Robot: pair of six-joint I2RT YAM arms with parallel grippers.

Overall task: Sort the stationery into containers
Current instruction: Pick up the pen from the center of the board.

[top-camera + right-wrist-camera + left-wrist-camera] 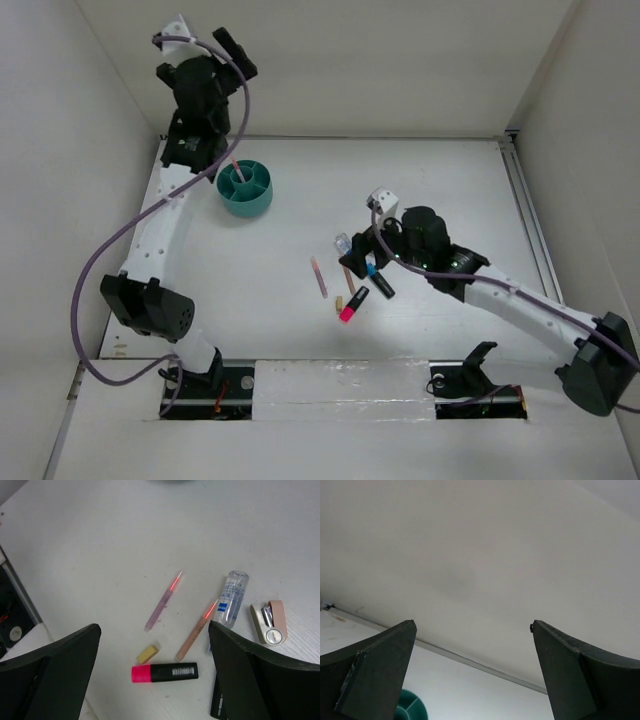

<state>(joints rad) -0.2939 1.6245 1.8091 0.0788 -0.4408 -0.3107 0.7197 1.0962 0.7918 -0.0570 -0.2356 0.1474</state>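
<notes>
Right wrist view: the right gripper [154,627] hangs over the loose stationery with its fingers spread wide and nothing between them. Below it on the white table [100,540] lie a pale pink pen [163,601] and a salmon-pink pen [196,631], roughly parallel and apart. A clear-blue tube [232,598] sits just beside the salmon-pink pen's upper end. To its right is a small grey-beige piece [270,622] with a metal part on it (what it is, I cannot tell). Nearer the camera a pink highlighter [165,672] with a black body lies crosswise, and a tiny tan piece [148,653] lies just beside its pink end. A dark marker [216,700] is mostly hidden behind the right finger.

From the top external camera, the round teal tub [262,200] stands at the far left of the table, well apart from that cluster. One thin pink pen in the tub [236,168] stands tilted; which compartment holds it is unclear.

The left gripper [472,627] is raised high, pointing level at the back wall. Its wrist camera shows both fingers wide apart and empty, the wall behind them, and the tub at the bottom edge.
</notes>
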